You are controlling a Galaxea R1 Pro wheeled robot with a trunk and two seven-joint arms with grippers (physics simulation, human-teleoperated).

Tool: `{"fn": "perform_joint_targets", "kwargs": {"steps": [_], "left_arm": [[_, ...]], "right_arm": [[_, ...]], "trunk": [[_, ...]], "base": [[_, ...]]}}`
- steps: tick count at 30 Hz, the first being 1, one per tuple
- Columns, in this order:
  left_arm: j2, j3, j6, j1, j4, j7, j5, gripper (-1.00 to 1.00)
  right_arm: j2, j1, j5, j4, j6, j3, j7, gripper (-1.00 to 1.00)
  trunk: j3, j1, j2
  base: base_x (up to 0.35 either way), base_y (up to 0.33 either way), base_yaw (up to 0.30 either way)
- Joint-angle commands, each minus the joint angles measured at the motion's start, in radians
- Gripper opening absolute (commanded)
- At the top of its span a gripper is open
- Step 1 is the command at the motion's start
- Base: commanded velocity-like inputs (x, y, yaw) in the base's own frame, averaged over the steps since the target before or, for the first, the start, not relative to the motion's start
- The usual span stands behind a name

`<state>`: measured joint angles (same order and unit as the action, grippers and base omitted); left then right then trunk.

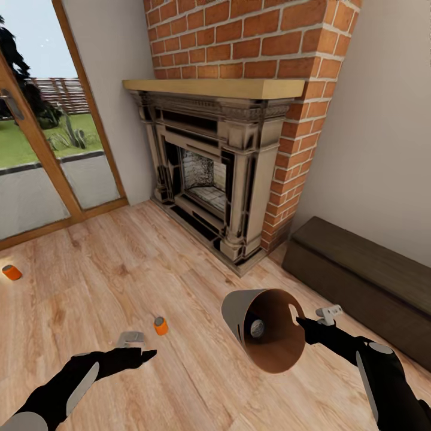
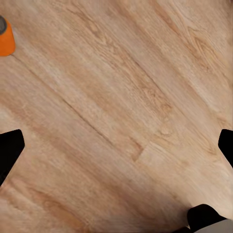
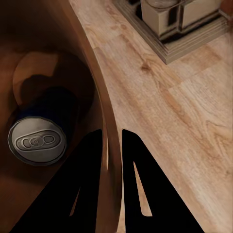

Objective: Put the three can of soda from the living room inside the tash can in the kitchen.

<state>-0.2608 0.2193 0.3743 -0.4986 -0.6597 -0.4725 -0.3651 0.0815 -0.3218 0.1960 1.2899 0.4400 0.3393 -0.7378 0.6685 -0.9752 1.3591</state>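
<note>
My right gripper (image 1: pixel 308 321) is shut on the rim of the tash can (image 1: pixel 236 314), holding it above the floor, tilted with its brown mouth facing me. A blue can of soda (image 1: pixel 257 327) lies inside it. In the right wrist view the fingers (image 3: pixel 92 165) pinch the bin wall (image 3: pixel 99 92), with the blue can (image 3: pixel 38 141) beside them. An orange can of soda (image 1: pixel 160 325) stands upright on the wood floor, just beyond my open left gripper (image 1: pixel 140 349). The left wrist view has this can (image 2: pixel 6 36) at the picture's edge, away from the gripper (image 2: pixel 116 145). Another orange can (image 1: pixel 11 272) lies far left.
This is the living room. A brick fireplace (image 1: pixel 209 173) with a wooden mantel stands ahead. A dark brown bench (image 1: pixel 359 275) runs along the right wall. Wood-framed glass doors (image 1: pixel 36 149) are at the left. Light plank floor (image 1: pixel 120 263) spreads between them.
</note>
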Motion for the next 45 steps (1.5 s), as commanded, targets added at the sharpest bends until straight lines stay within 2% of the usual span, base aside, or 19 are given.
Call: {"fn": "perform_joint_targets", "kwargs": {"steps": [1, 8, 9, 14, 19, 21, 25, 29, 45], "left_arm": [[0.0, 0.0, 0.0, 0.0, 0.0, 0.0, 0.0, 1.0], [0.0, 0.0, -0.001, 0.0, 0.0, 0.0, 0.002, 1.0], [0.0, 0.0, -0.001, 0.0, 0.0, 0.0, 0.003, 1.0], [0.0, 0.0, -0.003, 0.0, 0.001, 0.0, 0.005, 1.0], [0.001, 0.001, -0.04, 0.0, 0.05, 0.001, 0.007, 1.0], [0.001, 0.002, -0.051, -0.001, 0.082, 0.001, 0.007, 1.0], [0.001, 0.003, -0.059, -0.002, 0.11, 0.001, 0.007, 1.0], [0.001, 0.004, -0.061, -0.003, 0.118, 0.002, 0.008, 1.0], [0.005, 0.016, -0.061, -0.003, 0.12, 0.011, 0.011, 1.0]], "right_arm": [[0.0, 0.0, -0.016, 0.001, 0.006, 0.0, -0.005, -1.0], [0.001, -0.001, -0.012, -0.022, 0.006, 0.001, -0.003, -1.0], [0.001, -0.001, -0.011, -0.054, 0.006, 0.001, 0.0, -1.0], [-0.001, -0.002, -0.012, -0.131, -0.003, -0.009, 0.079, -1.0], [0.002, -0.002, -0.009, -0.189, -0.014, -0.035, 0.104, -1.0], [0.006, -0.002, -0.009, -0.236, -0.042, -0.036, 0.107, -1.0], [0.022, -0.002, -0.009, -0.378, -0.175, -0.028, 0.109, -1.0], [0.033, -0.002, -0.01, -0.447, -0.237, -0.027, 0.11, -1.0], [0.037, -0.002, -0.014, -0.469, -0.259, -0.022, 0.112, -1.0]], "trunk": [[-0.002, 0.0, 0.0], [-0.011, 0.0, 0.0], [-0.013, 0.0, 0.0], [-0.02, 0.0, 0.0], [-0.026, 0.0, 0.0], [-0.029, 0.0, 0.0], [-0.033, 0.0, 0.0], [-0.037, 0.0, 0.0], [-0.043, 0.0, 0.0]], "base": [[0.308, 0.188, -0.133], [0.308, 0.188, -0.133], [0.308, 0.188, -0.133], [0.308, 0.188, -0.133], [0.308, 0.188, -0.13], [0.308, 0.188, -0.119], [0.308, 0.188, -0.113], [0.308, 0.188, -0.099], [0.281, 0.12, -0.037]]}}
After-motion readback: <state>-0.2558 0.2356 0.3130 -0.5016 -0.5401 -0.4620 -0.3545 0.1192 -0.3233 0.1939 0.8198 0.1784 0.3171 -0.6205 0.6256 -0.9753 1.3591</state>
